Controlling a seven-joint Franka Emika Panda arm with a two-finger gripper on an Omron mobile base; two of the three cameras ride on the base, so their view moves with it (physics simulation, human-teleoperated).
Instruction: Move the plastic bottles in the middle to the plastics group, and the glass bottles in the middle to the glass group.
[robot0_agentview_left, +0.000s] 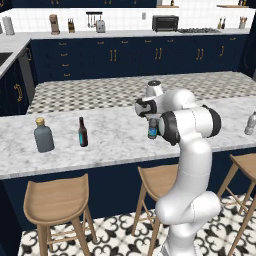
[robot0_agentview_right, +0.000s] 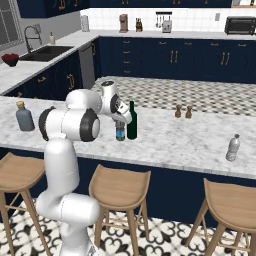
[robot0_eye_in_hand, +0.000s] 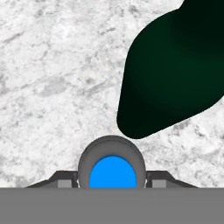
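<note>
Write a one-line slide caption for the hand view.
Gripper closed around the blue-capped bottle on the marble counter, green bottle beside it.

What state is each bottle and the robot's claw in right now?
Blue-capped bottle: upright on the counter, between the claw's fingers.
Green wine bottle: upright, beside it, free.
Grey flask: upright, stoppered.
Brown bottle: upright near the flask.
Clear bottle: upright, far off alone.
Claw: closed around the blue-capped bottle from above.
</note>
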